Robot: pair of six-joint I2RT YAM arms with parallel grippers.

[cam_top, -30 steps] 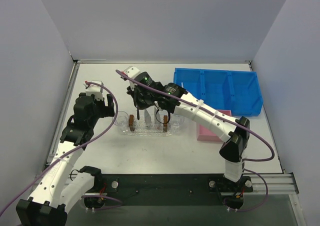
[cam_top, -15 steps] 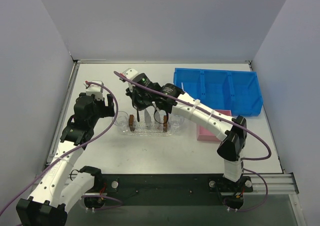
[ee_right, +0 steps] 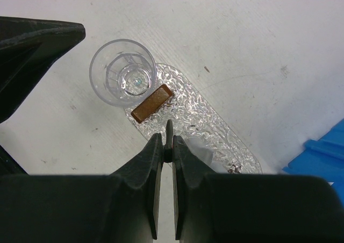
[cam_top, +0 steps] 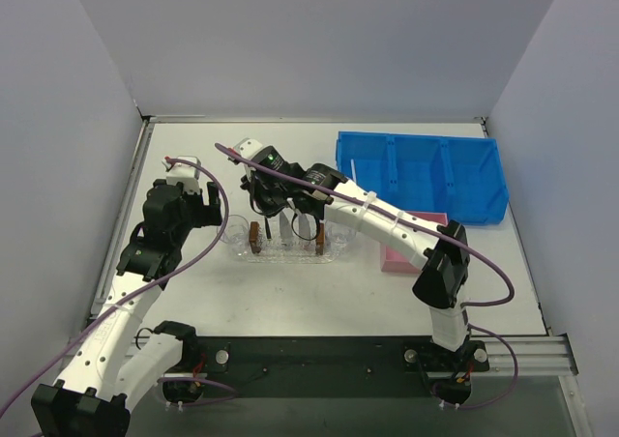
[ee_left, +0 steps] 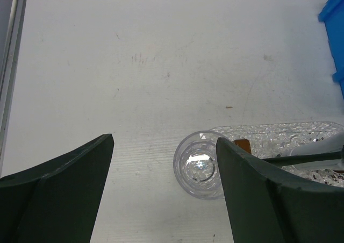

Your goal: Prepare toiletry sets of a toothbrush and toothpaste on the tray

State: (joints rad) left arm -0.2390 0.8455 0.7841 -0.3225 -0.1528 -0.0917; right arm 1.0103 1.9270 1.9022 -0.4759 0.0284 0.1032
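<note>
The tray (ee_right: 215,133) is clear with a pebbled, glittering pattern, and the block (ee_right: 152,102) on it is brown. The cup (ee_right: 122,73) at its end is clear and faintly ribbed. The toothbrush (ee_right: 169,129) looks black, though only a sliver shows. On the white table (cam_top: 290,292), the bin (cam_top: 426,176) at the far right corner is blue and the box (cam_top: 395,258) is pink.

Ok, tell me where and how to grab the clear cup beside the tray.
Probably across its round wall near the rim, coming down from above: the clear cup stands upright, mouth up, and the tray sits close against one side.
</note>
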